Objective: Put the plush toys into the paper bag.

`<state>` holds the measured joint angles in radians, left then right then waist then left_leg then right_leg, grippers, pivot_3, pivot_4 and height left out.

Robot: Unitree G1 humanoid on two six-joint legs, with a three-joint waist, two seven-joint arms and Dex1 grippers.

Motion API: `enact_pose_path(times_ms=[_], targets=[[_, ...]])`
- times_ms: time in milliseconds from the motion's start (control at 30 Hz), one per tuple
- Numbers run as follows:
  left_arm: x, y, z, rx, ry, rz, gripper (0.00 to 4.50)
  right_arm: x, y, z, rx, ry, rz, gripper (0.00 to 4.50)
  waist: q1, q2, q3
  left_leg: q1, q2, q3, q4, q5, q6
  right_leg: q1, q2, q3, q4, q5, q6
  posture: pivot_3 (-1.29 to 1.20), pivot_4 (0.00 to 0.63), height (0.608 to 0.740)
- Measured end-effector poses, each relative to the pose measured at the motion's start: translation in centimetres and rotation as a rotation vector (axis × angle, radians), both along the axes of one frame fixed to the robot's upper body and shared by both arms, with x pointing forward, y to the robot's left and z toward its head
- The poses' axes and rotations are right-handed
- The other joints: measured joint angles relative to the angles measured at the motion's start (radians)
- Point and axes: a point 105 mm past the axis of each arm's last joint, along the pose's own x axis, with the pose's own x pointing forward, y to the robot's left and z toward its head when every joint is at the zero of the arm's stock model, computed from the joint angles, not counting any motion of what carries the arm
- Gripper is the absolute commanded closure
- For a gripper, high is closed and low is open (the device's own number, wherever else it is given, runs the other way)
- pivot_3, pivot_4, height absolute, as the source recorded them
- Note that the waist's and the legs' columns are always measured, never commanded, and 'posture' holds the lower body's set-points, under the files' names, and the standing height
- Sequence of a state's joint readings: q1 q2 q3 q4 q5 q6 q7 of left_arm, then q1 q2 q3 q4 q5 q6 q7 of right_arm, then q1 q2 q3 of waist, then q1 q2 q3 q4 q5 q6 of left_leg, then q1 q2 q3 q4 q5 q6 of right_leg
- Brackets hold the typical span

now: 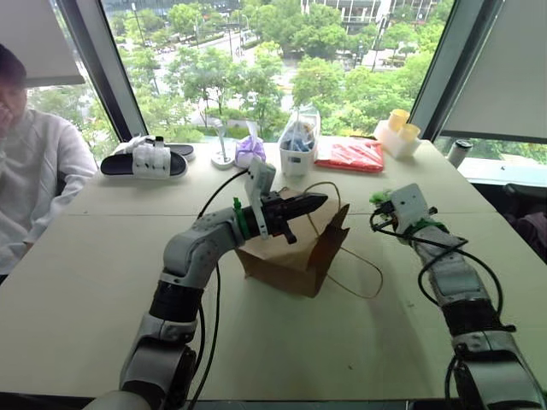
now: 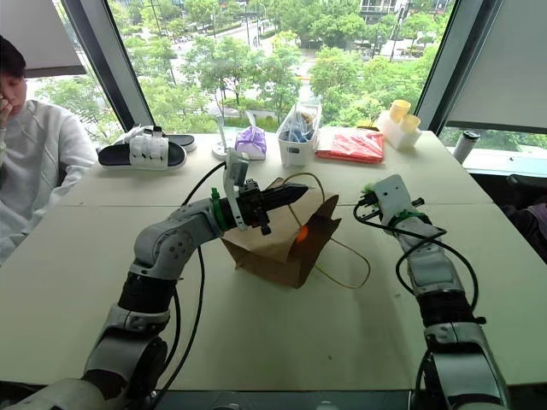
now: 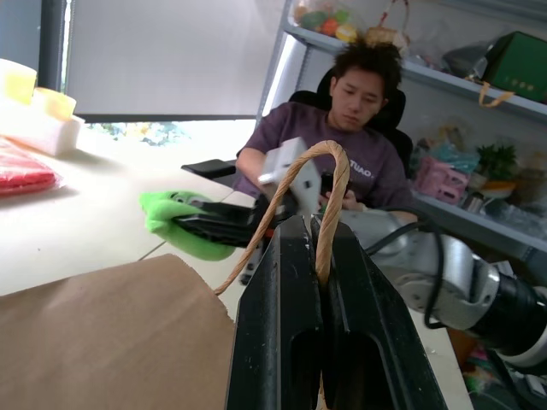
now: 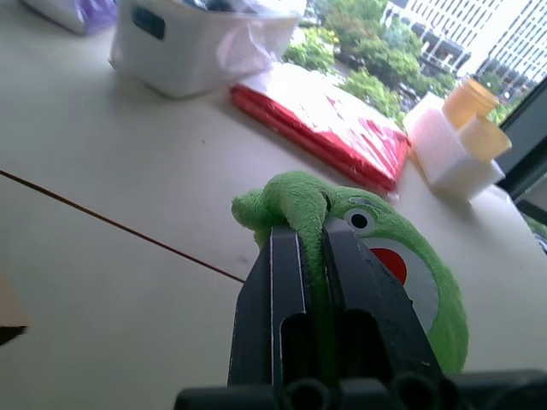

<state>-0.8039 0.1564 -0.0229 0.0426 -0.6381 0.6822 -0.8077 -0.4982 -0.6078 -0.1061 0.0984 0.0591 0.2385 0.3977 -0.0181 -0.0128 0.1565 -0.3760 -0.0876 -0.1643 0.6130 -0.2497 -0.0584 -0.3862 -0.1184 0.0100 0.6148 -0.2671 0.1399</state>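
The brown paper bag [image 1: 291, 256] stands at the table's middle, its mouth facing right. My left gripper [image 1: 316, 202] hovers over the bag, shut on one tan loop handle [image 3: 332, 175] and holding it up. The other handle [image 1: 363, 278] lies on the table. A spot of the orange plush toy [image 2: 301, 231] shows inside the bag's mouth. To the right of the bag, my right gripper [image 4: 312, 235] is shut on the green plush toy [image 4: 419, 282], pinching its top above the table; its red-and-white patch faces the wrist camera.
Along the far edge stand a black-and-white slipper [image 1: 145, 162], a purple tied pouch [image 1: 249, 150], a white basket with a clear bag [image 1: 297, 145], a red packet [image 1: 352, 155] and yellow cups [image 1: 398, 128]. A person [image 1: 30, 162] sits at the left; another [image 3: 359, 145] sits beyond the table's right side.
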Motion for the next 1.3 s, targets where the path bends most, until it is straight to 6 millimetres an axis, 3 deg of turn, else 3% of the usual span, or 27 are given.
enact_pose_path(times_ms=[167, 367, 600, 900, 1000, 1033, 1067, 1200, 1300], targets=[[-0.2, -0.2, 0.8, -0.016, 0.017, -0.056, 4.5, -6.6, 2.9, 2.1, 0.034, 0.027, 0.26, 4.48, 0.003, 0.0, 0.0, 0.003, 0.0, 0.0, 0.002, -0.004, 0.007, 0.005, 0.0, 0.0, -0.001, 0.0, 0.0, 0.0, 0.15, 0.74], [-0.5, -0.3, 1.2, -0.036, 0.053, -0.113, 4.5, -10.0, 6.8, 2.1, 0.002, 0.118, 0.44, 4.48, 0.004, -0.001, 0.0, 0.003, 0.0, 0.0, 0.003, -0.004, 0.008, 0.006, 0.001, 0.0, -0.001, 0.0, 0.0, 0.0, 0.15, 0.74], [-1.0, -0.8, 1.4, -0.037, 0.054, -0.158, 4.5, -10.1, 10.9, -1.1, -0.021, 0.266, 0.57, 4.48, 0.007, -0.001, 0.001, 0.003, 0.0, -0.001, 0.002, -0.004, 0.008, 0.005, 0.001, 0.0, -0.001, 0.0, 0.0, 0.0, 0.15, 0.74], [-2.6, -1.1, 2.3, -0.06, 0.047, -0.233, 4.5, -6.3, 13.4, -3.2, -0.046, 0.238, 0.604, 4.48, 0.005, -0.001, 0.001, 0.003, 0.0, -0.001, 0.002, -0.002, 0.004, 0.004, 0.001, 0.0, -0.001, 0.0, 0.0, 0.0, 0.15, 0.74], [-2.4, -1.0, 2.2, -0.058, 0.051, -0.221, 4.5, -5.8, 13.5, -3.3, -0.046, 0.215, 0.604, 3.51, 0.007, -0.001, 0.001, 0.002, 0.0, -0.001, 0.002, -0.002, 0.003, 0.004, 0.001, 0.0, -0.001, 0.0, 0.0, 0.0, 0.15, 0.74], [-2.3, -0.9, 2.2, -0.058, 0.052, -0.213, 4.5, -5.8, 13.6, -3.4, -0.042, 0.21, 0.615, 2.85, 0.007, -0.001, 0.001, 0.002, 0.0, -0.001, 0.002, -0.002, 0.003, 0.004, 0.001, 0.0, -0.001, 0.0, 0.0, 0.0, 0.15, 0.74], [-2.3, -0.8, 2.2, -0.061, 0.052, -0.207, 4.5, -5.8, 13.5, -3.5, -0.041, 0.21, 0.621, 2.55, 0.006, -0.001, 0.001, 0.002, 0.0, -0.001, 0.002, -0.002, 0.003, 0.004, 0.001, 0.0, -0.001, 0.0, 0.0, 0.0, 0.15, 0.74], [-1.7, 0.0, 2.4, -0.07, 0.056, -0.167, 4.5, -6.2, 12.3, -3.9, -0.019, 0.215, 0.589, 0.53, 0.007, -0.001, 0.001, 0.002, 0.0, -0.001, 0.002, -0.002, 0.003, 0.004, 0.001, 0.0, -0.001, 0.0, 0.0, 0.0, 0.15, 0.74], [-1.5, 0.0, 2.3, -0.071, 0.061, -0.161, 4.5, -7.2, 10.6, -3.1, 0.088, 0.213, 0.545, 0.53, 0.009, -0.001, 0.001, 0.002, 0.0, -0.002, 0.002, -0.002, 0.003, 0.004, 0.0, 0.0, -0.001, 0.0, 0.0, 0.0, 0.15, 0.74]])
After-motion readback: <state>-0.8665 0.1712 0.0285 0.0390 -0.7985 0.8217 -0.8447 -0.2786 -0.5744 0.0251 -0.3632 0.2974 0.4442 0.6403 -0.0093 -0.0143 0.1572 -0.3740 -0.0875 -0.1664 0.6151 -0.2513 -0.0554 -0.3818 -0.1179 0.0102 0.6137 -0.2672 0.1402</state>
